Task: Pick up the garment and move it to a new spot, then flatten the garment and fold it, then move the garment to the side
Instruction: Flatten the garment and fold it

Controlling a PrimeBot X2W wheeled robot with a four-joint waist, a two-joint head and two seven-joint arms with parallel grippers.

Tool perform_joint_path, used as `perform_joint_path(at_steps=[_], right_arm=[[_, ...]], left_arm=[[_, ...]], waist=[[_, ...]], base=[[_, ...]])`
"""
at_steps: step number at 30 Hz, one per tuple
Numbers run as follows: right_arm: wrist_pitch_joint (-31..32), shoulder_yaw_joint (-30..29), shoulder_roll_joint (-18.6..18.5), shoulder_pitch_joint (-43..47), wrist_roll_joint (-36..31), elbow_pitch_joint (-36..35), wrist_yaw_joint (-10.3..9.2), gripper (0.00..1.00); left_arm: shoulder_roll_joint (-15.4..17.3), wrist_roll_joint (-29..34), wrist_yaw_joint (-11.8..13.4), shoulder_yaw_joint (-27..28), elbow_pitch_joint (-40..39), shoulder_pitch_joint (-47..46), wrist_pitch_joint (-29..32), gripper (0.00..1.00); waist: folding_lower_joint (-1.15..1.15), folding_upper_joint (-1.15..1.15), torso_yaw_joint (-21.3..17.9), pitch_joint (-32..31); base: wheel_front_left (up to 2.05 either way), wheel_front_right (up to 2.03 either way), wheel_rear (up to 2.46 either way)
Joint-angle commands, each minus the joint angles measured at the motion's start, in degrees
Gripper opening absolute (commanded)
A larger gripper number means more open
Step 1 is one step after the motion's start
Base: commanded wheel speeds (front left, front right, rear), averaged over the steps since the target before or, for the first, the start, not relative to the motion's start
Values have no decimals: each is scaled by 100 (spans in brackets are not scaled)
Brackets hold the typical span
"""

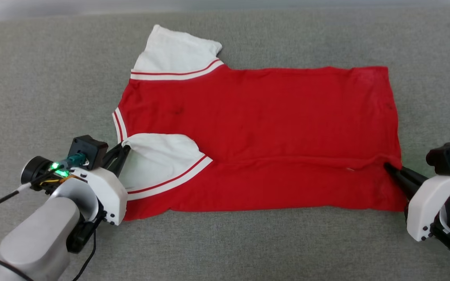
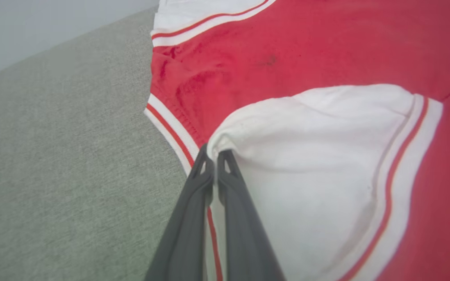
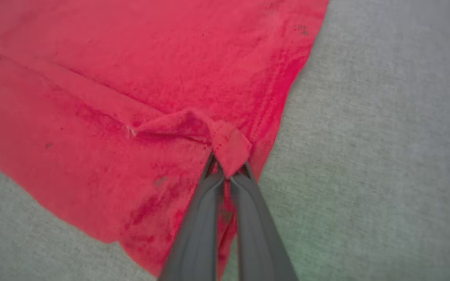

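Red jersey T-shirt with white striped-trim sleeves (image 1: 272, 117) flat on grey woven surface (image 1: 33, 78). Left gripper (image 1: 125, 146) pinched tight on folded-in sleeve tip (left wrist view clearest). Right gripper (image 1: 387, 167) clamps hem corner, bunched in wrist view.

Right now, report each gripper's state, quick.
Left gripper: shut on the garment, pinching its near white sleeve.
Right gripper: shut on the garment, pinching a red hem corner.
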Motion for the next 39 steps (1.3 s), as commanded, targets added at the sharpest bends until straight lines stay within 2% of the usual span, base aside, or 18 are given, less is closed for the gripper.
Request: perform_joint_path(at_steps=[1,7,8,9,10,11,14,16,20,24,29,35,39], right_arm=[[13,44,27,-129,-62,79,-2,0],[-7,388,133,-355,-118,519,-3,0],[-30,419,145,-373,-101,555,-2,0],[-84,447,146,-400,-96,560,-2,9],[-131,460,137,-416,-104,563,-2,43],[-172,482,115,-425,-119,546,-1,100],[-330,455,76,-364,-116,468,-1,100],[-399,422,48,-310,-116,390,-2,100],[-414,317,-22,-171,-140,214,-2,100],[-334,198,-49,-71,-163,35,-2,100],[-242,52,-14,-4,-220,-130,-2,100],[-117,28,79,-106,-281,-303,-2,100],[-14,110,128,-206,-278,-363,-2,100]], left_arm=[[-57,-6,-49,2,123,-111,-41,0],[-448,24,-362,-184,992,-284,-114,0],[-511,-29,-412,-183,1103,-286,-133,3],[-531,-40,-456,-186,1219,-314,-154,49],[-541,-13,-488,-191,1309,-364,-189,100],[-553,-2,-498,-190,1377,-397,-224,100],[-560,-91,-558,-96,1434,-510,-311,100],[-434,-79,-576,-49,1349,-621,-293,100],[-161,-202,-636,-2,1007,-762,126,100],[178,-472,-707,-1,532,-960,1033,100],[521,-981,-855,-199,-97,-1162,2644,100],[659,-1810,-906,-367,-368,-1149,4226,100],[597,-2045,-872,-483,-259,-1007,4666,100]], waist=[[-1,0,11,157],[-1,0,52,235],[-1,0,64,204],[-1,0,76,169],[-1,0,91,121],[-1,0,105,63],[-1,0,158,-148],[-1,0,184,-283],[-1,0,240,-483],[-1,0,274,-577],[-1,0,291,-576],[-1,0,225,-443],[-1,0,113,-352]], base=[[0,0,0],[0,0,0],[0,0,0],[0,0,0],[0,0,0],[0,0,0],[0,0,0],[0,0,0],[0,0,0],[0,0,0],[0,0,0],[0,0,0],[0,0,0]])
